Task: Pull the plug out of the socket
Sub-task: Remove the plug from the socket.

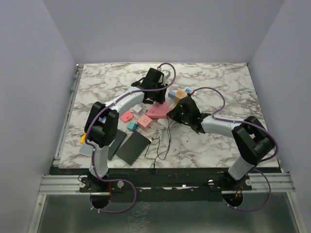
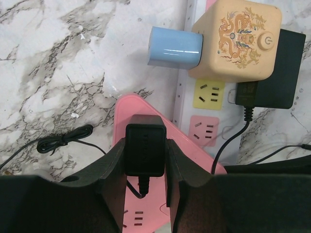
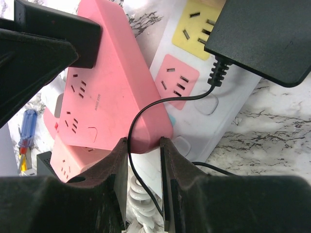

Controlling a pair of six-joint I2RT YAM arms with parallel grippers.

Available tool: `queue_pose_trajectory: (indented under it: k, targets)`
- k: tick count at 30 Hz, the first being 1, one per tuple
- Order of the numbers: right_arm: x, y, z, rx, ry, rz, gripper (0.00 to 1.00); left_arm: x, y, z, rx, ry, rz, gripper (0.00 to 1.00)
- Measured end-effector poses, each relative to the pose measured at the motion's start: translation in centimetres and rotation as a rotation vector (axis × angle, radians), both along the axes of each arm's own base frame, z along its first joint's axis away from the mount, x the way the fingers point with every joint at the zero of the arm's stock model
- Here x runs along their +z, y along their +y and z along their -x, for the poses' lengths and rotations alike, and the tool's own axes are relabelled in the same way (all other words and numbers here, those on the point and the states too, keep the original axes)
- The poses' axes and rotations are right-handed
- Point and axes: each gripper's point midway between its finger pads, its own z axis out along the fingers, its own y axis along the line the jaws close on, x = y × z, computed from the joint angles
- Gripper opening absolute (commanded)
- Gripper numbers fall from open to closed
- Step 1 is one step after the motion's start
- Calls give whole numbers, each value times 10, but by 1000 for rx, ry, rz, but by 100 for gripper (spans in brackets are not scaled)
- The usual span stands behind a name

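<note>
while left gripper pinches plug, its lettering blurs.

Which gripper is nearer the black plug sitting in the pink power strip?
Left. The left gripper is clamped on the black plug itself. The right gripper pinches the opposite end of the pink power strip, apart from the plug.

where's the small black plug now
Left wrist view, low centre: the small black plug sits on the pink power strip, gripped by the left gripper, beside the white power strip.
</note>
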Motion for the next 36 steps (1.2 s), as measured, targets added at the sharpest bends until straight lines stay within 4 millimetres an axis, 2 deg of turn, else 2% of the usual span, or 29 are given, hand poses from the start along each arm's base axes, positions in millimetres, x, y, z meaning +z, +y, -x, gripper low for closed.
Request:
queue_pose_trajectory:
  k: [15, 28, 36]
  targets:
    - [0, 1, -1, 1, -1, -2, 29, -1, 2, -2, -2, 33, 34, 0]
    - [-1, 2, -1, 5, 3, -3, 29, 0, -6, 7, -42, -166, -237, 0]
    - [-1, 3, -1, 7, 3, -5, 29, 0, -5, 8, -44, -179, -260, 0]
